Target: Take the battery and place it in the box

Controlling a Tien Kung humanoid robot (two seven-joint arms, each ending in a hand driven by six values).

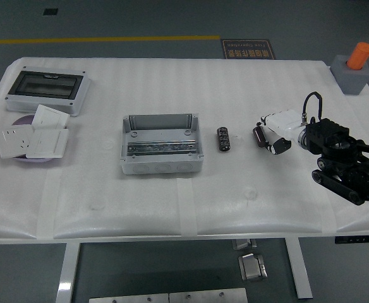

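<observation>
One hand is in view: the right hand (350,169) enters from the right edge and rests low over the table (248,208), palm section toward the table centre. Its black fingers (339,184) are extended and loosely spread, with a small dark cylinder between them. The hand itself is white, with the black wrist and cable loop to its right.

The battery (223,138) (a short dark cylinder) lies on the table between the box (161,144) and the hand, just beside the box's right wall and apart from the fingers. The box is grey, open-topped, with a metal rail inside, near the table centre.

At far left stands a grey enclosure with a dark transparent cover (46,91). In front of it, white wall switch plates (31,139) lie on a purple dish. At the far right corner, a grey block carries an orange cylinder (359,55).

The table surface is white foam sheeting. Beyond it, grey floor shows a yellow line (102,40).
</observation>
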